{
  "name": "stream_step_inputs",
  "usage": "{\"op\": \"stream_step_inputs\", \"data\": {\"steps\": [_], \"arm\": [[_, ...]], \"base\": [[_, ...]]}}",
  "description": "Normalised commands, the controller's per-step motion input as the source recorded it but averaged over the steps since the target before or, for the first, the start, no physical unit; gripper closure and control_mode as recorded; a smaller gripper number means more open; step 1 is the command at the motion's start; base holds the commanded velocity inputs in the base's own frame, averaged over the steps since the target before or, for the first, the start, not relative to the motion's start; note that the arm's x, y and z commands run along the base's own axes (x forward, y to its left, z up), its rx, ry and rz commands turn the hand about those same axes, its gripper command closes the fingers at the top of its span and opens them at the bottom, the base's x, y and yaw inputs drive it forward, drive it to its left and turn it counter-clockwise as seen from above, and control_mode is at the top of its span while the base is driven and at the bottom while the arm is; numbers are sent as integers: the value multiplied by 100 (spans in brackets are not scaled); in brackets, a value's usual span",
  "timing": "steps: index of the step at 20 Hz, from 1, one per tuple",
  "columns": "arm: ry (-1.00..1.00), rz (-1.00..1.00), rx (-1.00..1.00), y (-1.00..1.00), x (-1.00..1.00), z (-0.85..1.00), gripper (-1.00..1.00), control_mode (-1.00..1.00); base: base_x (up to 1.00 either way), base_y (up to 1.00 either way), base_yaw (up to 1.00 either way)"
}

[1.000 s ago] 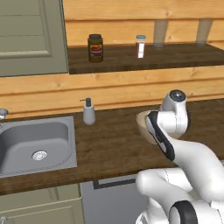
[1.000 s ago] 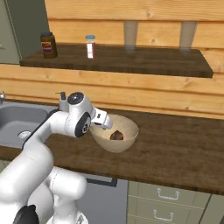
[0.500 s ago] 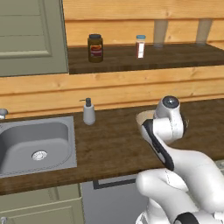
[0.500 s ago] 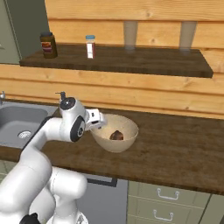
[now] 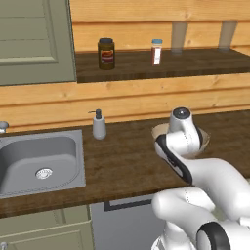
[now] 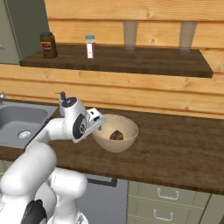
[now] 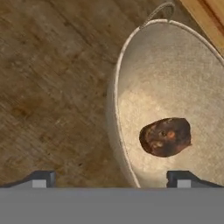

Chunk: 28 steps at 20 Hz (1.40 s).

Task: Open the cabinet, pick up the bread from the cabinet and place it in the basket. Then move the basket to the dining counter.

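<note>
The basket, a round beige bowl, stands on the dark wooden worktop. The bread, a small dark-brown lump, lies inside it. In the hand view the bread rests on the pale floor of the basket. My gripper hangs at the basket's left rim. It is open, and in the hand view the gripper has one fingertip outside the rim and the other over the inside. In the left base view my arm hides most of the basket. The cabinet is at the upper left and its olive door looks shut. The dining counter is out of view.
A grey sink is set into the worktop at the left, with a soap dispenser beside it. On the wooden shelf above stand a dark jar with a red and orange label and a small white bottle. Drawers sit below the counter at the right.
My hand has come down and shifted a little left, from above the basket to its left rim. The gripper stayed open. Bread and basket have not moved.
</note>
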Motion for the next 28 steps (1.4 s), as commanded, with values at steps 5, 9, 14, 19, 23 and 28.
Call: {"op": "stream_step_inputs", "data": {"steps": [5, 9, 14, 19, 23, 28], "arm": [[23, 13, -14, -12, 67, -27, -100, -100], [15, 13, -8, -17, 39, -42, -100, -100], [18, 9, -2, -23, 16, -71, -100, -100], [9, 5, 0, -42, -1, -98, 100, -100], [6, 4, 0, -63, -16, -99, 100, -100], [2, 8, 0, -11, -38, -59, 100, -100]], "base": [[0, 0, 0], [0, 0, 0], [0, 0, 0], [0, 0, 0], [0, 0, 0], [0, 0, 0]]}}
